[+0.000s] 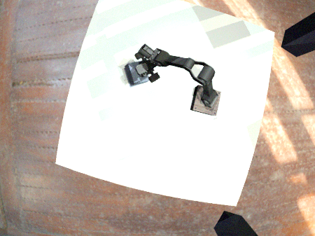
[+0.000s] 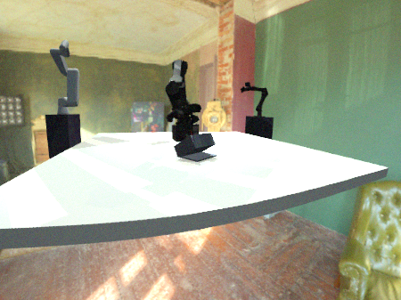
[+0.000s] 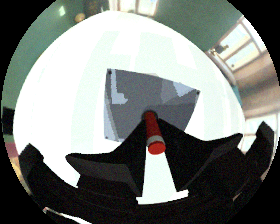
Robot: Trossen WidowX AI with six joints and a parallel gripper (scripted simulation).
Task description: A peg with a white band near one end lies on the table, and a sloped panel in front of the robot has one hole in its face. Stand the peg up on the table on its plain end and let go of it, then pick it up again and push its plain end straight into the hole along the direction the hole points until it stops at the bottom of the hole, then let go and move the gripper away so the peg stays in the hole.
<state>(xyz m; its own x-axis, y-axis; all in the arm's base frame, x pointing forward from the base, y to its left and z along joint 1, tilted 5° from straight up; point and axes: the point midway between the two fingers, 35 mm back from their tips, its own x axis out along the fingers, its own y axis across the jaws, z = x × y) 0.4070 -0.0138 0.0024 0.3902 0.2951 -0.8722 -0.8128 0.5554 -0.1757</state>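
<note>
The red peg (image 3: 153, 131) is held between the two black fingers of my gripper (image 3: 151, 122), with its grey-white banded end toward the wrist camera. Its plain end points away, at the sloped panel (image 1: 140, 80) (image 2: 195, 144) (image 3: 131, 92). In the wrist view that end meets the panel's grey face inside a dark rim, where the hole appears to be; how deep it sits cannot be told. In the top view the gripper is over the panel's near side, and in the exterior view it is just behind the panel. The peg does not show in either the top or the exterior view.
The arm's base (image 1: 206, 101) stands on the white table (image 1: 147, 134) (image 2: 267, 166), to the right of the panel in the top view. Other arms on dark pedestals (image 2: 63, 133) (image 2: 259, 126) stand beyond the table.
</note>
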